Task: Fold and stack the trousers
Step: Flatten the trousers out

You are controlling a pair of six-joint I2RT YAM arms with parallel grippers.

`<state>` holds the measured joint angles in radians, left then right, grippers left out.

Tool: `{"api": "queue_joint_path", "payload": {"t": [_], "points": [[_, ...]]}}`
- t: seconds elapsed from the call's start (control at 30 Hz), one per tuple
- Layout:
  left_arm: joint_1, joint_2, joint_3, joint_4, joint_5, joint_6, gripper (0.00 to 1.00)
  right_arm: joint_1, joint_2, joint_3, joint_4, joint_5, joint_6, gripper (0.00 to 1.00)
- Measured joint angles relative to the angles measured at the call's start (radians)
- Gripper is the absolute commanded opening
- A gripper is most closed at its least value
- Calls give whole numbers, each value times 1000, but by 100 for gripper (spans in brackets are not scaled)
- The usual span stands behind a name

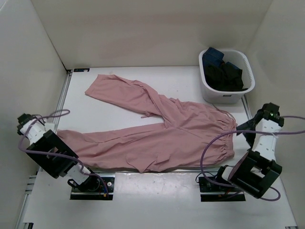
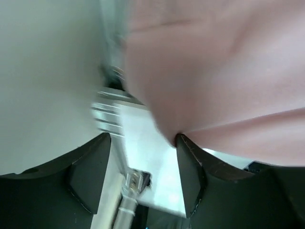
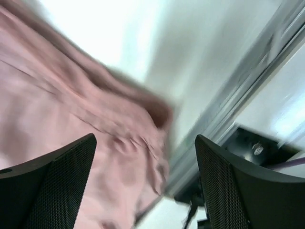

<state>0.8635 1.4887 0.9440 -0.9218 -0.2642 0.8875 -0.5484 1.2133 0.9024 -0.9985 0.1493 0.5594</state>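
Observation:
The dusty-pink trousers (image 1: pixel 157 129) lie spread flat on the white table. The gathered waistband (image 1: pixel 228 136) is at the right, one leg runs to the far left and the other along the front edge to the left. My left gripper (image 1: pixel 44 128) hovers at the end of the front leg. In the left wrist view it (image 2: pixel 143 138) is open, and its right fingertip (image 2: pixel 183 143) touches the edge of the pink cloth (image 2: pixel 214 71). My right gripper (image 1: pixel 244 132) is beside the waistband. It (image 3: pixel 145 138) stands open over the blurred gathered fabric (image 3: pixel 95 119), gripping nothing.
A white basket (image 1: pixel 228 98) holding dark clothes (image 1: pixel 224 71) stands at the back right, just behind the waistband. White walls close in the table on the left, back and right. A metal rail (image 1: pixel 64 95) runs along the table's left edge.

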Motion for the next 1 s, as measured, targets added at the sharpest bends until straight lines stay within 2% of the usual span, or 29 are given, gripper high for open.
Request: {"api": "queue_joint_path", "payload": {"t": [0.1,0.2,0.27,0.37,0.5,0.57,0.63,0.7,0.83,0.9,0.97,1.0], "points": [[-2,-2,169,-69,97,-8,69,49,-11,111,4,55,14,89],[-41,-5,292,-89,169,-25,69,100,-16,149,3,58,29,87],[-99,19,344,-119,175,-48,59,121,-10,157,2,55,36,87],[-154,101,372,-150,166,-85,57,149,34,184,5,51,41,87],[-122,190,371,-190,169,-105,61,194,119,198,41,36,57,87],[-140,216,418,-220,201,-128,62,212,171,200,70,19,62,87],[-218,268,543,-238,261,-163,63,223,248,225,88,-18,65,87],[-342,363,725,-225,321,-209,65,225,344,268,117,-49,66,89],[-573,638,1132,-163,401,-324,71,241,521,387,150,-73,66,90],[-648,776,1297,-127,425,-379,81,256,578,430,163,-78,67,90],[-695,861,1344,-58,441,-426,88,268,617,457,172,-82,72,90],[-709,880,1326,-29,442,-443,88,275,635,464,176,-84,76,90]]}}
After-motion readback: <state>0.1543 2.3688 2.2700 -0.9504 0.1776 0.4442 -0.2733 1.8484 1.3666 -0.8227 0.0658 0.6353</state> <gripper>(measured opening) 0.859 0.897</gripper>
